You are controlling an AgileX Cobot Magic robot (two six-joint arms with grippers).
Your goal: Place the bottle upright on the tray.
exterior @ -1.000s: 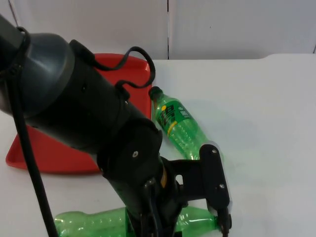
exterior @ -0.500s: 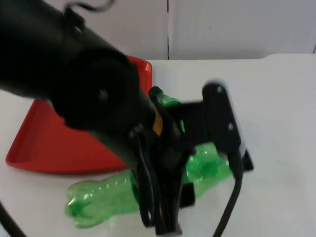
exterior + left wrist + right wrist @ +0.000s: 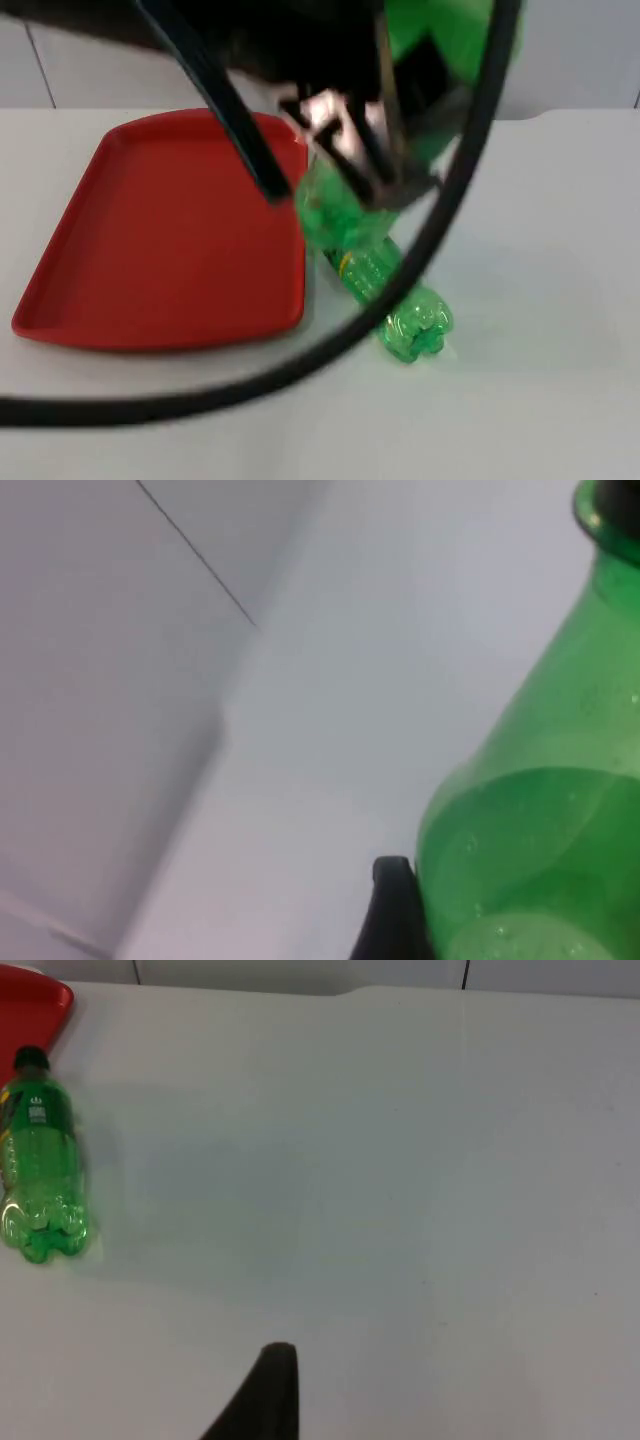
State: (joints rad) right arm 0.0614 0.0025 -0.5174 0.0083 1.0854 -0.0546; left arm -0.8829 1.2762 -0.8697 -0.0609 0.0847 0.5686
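My left gripper is shut on a green plastic bottle and holds it high above the table, close to the top camera, beside the right edge of the red tray. In the left wrist view the held bottle is pressed against a black fingertip, and its dark cap points away from the gripper. A second green bottle with a yellow-banded label lies on its side on the table just right of the tray; this lying bottle shows again in the right wrist view. My right gripper waits over bare table to the right of it.
The tray's inside is bare, and a corner of the tray appears beyond the lying bottle's cap. White table top stretches to the right. The grey partition wall closes the back.
The left arm has lifted its bottle from the table's front edge, up and back toward the tray's right edge. The lying bottle, partly hidden behind the arm before, is still partly hidden in the top view.
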